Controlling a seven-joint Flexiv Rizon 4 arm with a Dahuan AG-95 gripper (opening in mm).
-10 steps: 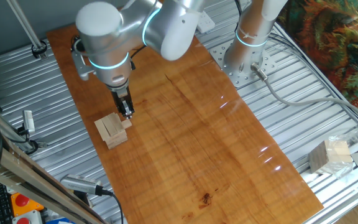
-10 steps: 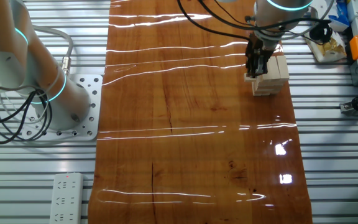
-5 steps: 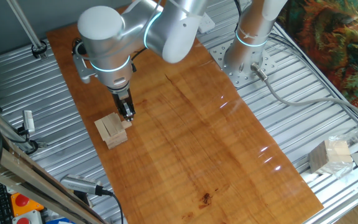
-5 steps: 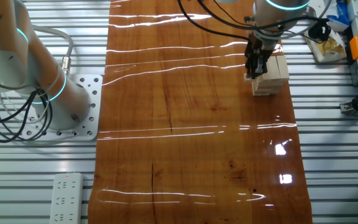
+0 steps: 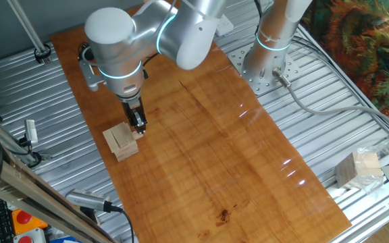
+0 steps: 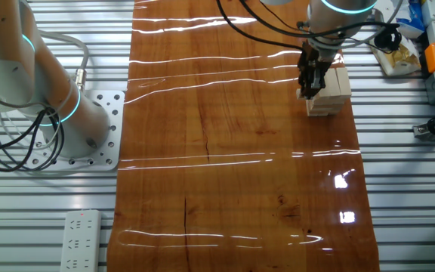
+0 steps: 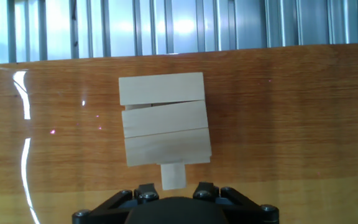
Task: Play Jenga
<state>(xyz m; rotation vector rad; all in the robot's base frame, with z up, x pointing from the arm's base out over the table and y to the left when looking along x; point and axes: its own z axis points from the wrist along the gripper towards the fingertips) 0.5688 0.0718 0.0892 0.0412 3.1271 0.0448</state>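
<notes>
The stack of pale blocks stands on the wooden surface near its edge, three blocks across its top face. In the hand view it lies straight ahead of the tool. One short block sticks out of the stack's near side toward the tool, with its long axis along the tool's line of approach and across the long axes of the top blocks.

In both fixed views the tool hangs vertically at the side of the stack, its tips still above the protruding block. The fingers are spread, not pinching that block; the tips appear just above it. Judged from this, the coming move is lowering the open fingers to the block.
</notes>
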